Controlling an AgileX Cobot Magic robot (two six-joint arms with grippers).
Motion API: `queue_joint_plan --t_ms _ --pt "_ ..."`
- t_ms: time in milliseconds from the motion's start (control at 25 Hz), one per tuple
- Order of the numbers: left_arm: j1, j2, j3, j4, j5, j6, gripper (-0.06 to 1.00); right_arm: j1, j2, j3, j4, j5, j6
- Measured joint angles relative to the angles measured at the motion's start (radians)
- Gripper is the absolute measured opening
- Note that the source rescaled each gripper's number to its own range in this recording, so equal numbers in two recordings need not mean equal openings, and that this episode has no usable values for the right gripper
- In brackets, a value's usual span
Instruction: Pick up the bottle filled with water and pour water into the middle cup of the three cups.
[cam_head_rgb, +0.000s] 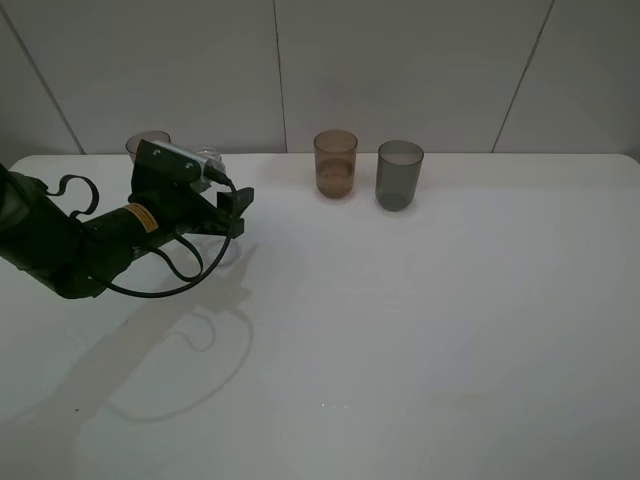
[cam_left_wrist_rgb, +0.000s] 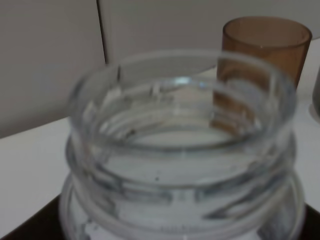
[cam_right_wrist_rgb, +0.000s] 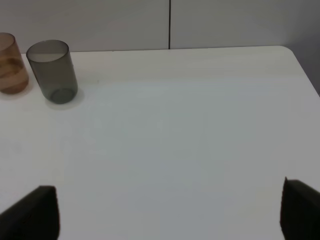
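- Open room: we see a wide bare stretch of the white table (cam_head_rgb: 420, 330) in front of the cups, clear out to its right edge; the back edge runs just behind the cups, against a tiled wall (cam_head_rgb: 400, 70).
- Left gripper (cam_head_rgb: 236, 211) sits over the table's back-left area, well apart from the amber middle cup (cam_head_rgb: 335, 163) and the dark grey cup (cam_head_rgb: 399, 174). Those two stand upright, near each other but not touching.
- Pinkish-brown cup (cam_head_rgb: 146, 144) is only a rim showing behind the left arm, near the back edge.
- Bottle (cam_left_wrist_rgb: 182, 150): from overhead it's mostly hidden by the arm. Left wrist view fills with its open threaded neck, upright, amber cup behind it. Dark shapes at the bottle's base on both sides; we can't tell whether the jaws are clamped on it.
- Right gripper (cam_right_wrist_rgb: 170, 210): absent overhead; its wrist view shows two dark fingertips (cam_right_wrist_rgb: 32, 212) set wide apart, nothing between them, over bare table.
- Right wrist view also shows the table's rounded far right corner, and the grey cup empty.
- Surface: matte white, soft arm shadow at front left.
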Motion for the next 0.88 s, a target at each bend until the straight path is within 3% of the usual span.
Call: queue_joint_plan --t_ms 480,640,880 --pt "0.000 -0.226 0.004 -0.004 0.019 0.000 0.56 0.000 0.000 0.000 0.000 0.000 0.000" --pt "0.000 -0.349 0.006 -0.023 0.139 0.000 0.56 0.000 0.000 0.000 0.000 0.000 0.000" --pt "0.000 -0.595 0.006 -0.089 0.455 0.000 0.56 0.000 0.000 0.000 0.000 0.000 0.000"
